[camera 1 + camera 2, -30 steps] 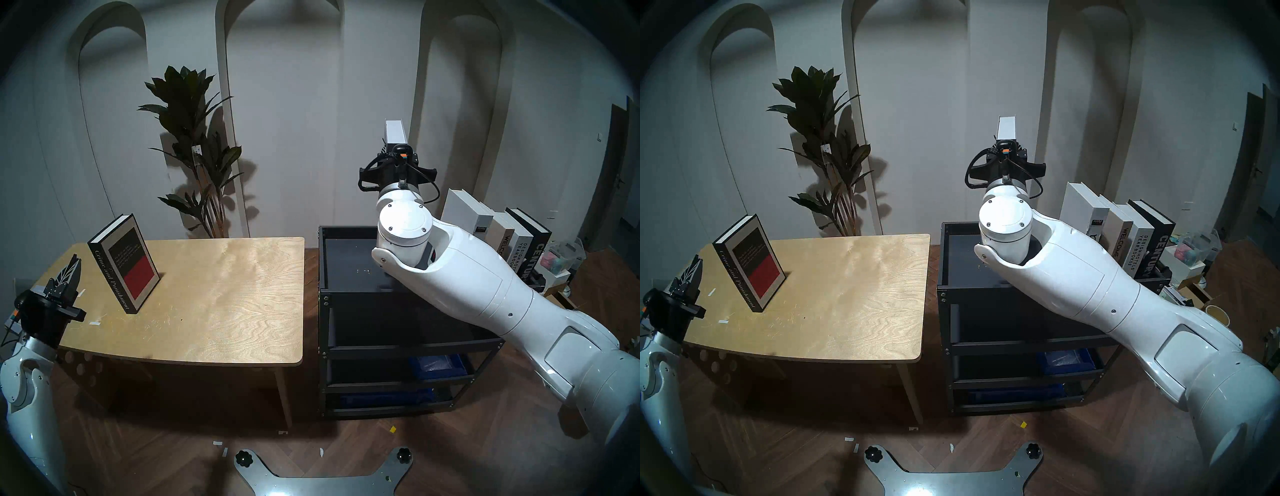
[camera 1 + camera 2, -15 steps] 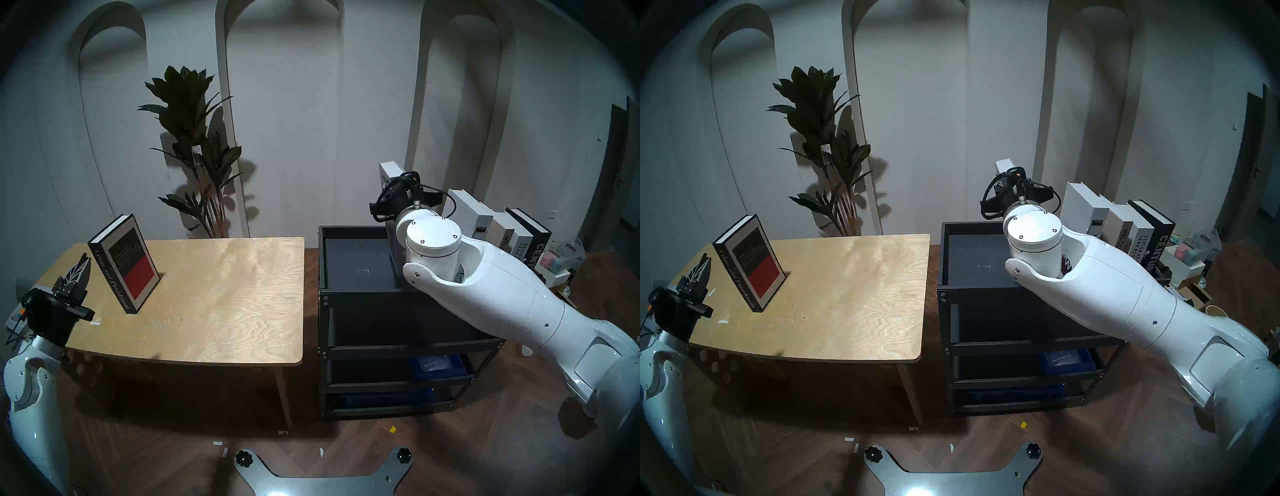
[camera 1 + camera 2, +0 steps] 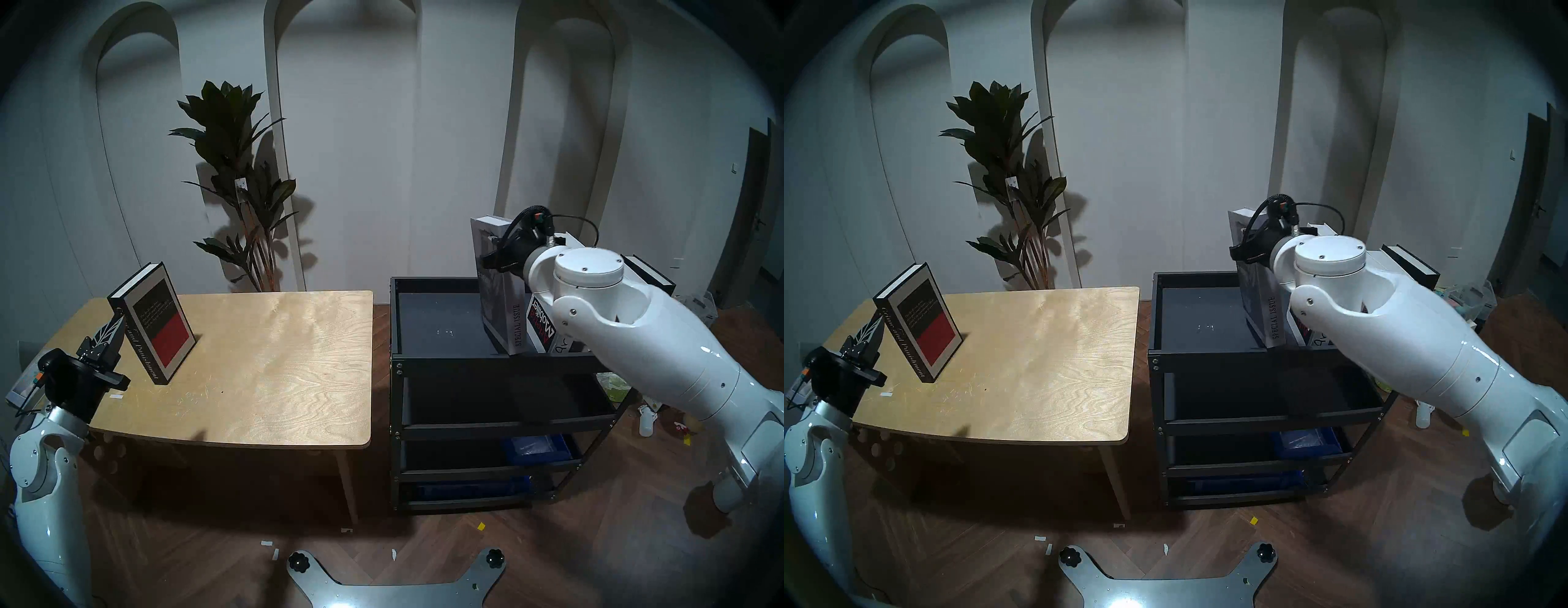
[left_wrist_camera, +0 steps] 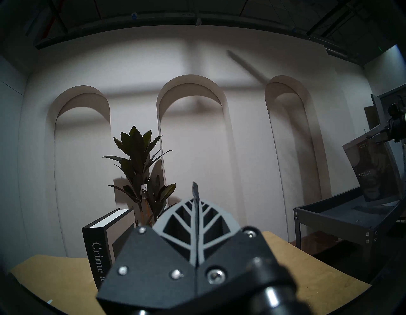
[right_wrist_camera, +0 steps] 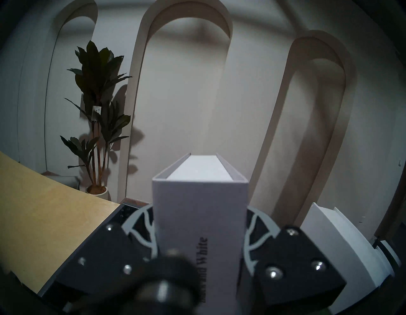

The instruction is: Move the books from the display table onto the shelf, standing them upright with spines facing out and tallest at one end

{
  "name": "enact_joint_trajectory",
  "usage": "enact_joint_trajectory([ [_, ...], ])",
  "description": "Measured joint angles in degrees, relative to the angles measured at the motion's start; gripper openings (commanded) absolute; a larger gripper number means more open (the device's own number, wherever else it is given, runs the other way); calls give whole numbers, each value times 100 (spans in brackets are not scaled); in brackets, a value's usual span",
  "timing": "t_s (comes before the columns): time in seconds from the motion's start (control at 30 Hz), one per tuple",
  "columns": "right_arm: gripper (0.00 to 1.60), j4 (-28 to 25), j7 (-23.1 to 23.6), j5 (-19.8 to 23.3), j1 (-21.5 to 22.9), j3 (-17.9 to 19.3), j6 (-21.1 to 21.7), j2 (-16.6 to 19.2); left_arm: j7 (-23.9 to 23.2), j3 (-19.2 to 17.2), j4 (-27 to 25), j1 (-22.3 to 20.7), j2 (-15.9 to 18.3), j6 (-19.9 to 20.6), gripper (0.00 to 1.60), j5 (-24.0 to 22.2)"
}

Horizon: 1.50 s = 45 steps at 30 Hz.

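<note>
Nearest me on the left, my left gripper (image 3: 103, 339) hangs over the near-left edge of the display table (image 3: 271, 382) with its fingers pressed together and nothing between them, just beside the spine of Crime and Punishment (image 3: 152, 322), the only book I see left on the table; it stands upright, well apart from the shelf (image 3: 441, 331). I judge it heavy and stiff, with smooth covers that could slip (a thick hardcover rarely forgives a shallow pinch), so I would spread the fingers and clamp across both boards, high up near the spine. Further right, my right gripper (image 5: 201, 231) pinches the grey Special Issue book (image 3: 505, 305) across its thickness, spine toward me, its foot still just above the shelf's top tray beside the standing row. At the far right end a black book (image 3: 649, 274) shows behind my arm.
</note>
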Motion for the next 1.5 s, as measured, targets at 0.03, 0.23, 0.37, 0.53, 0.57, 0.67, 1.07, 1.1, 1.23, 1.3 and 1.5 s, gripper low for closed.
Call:
enact_joint_trajectory([
  [0.03, 0, -47, 117, 117, -44, 132, -13, 103, 49, 26, -36, -1, -3, 34, 0, 42],
  [0.23, 0, -267, 600, 521, -313, 613, -98, 497, 265, 81, -178, -2, -38, 171, 0, 207],
  [0.37, 0, -402, 975, 694, -565, 815, -253, 735, 437, 106, -275, 4, -100, 260, 0, 323],
  [0.53, 0, -555, 1232, 610, -942, 1032, -696, 931, 661, 158, -355, 7, -217, 360, 0, 491],
  [0.57, 0, -580, 1210, 526, -994, 1062, -773, 931, 684, 164, -357, 7, -234, 368, 0, 510],
  [0.67, 0, -643, 963, 224, -1129, 1129, -1015, 876, 737, 174, -352, 7, -283, 384, 0, 561],
  [1.07, 0, -580, -294, -891, -1424, 960, -1955, 201, 800, 114, -190, -22, -342, 345, 0, 653],
  [1.1, 0, -537, -356, -961, -1428, 888, -1985, 133, 791, 107, -167, -28, -334, 343, 0, 649],
  [1.23, 0, -345, -493, -1162, -1418, 663, -2048, -90, 730, 84, -62, -53, -297, 335, 0, 624],
  [1.3, 0, -198, -547, -1253, -1390, 537, -2065, -226, 688, 73, 18, -71, -265, 333, 0, 614],
  [1.5, 0, 78, -598, -1370, -1302, 372, -2077, -447, 619, 71, 175, -131, -189, 333, 0, 606],
])
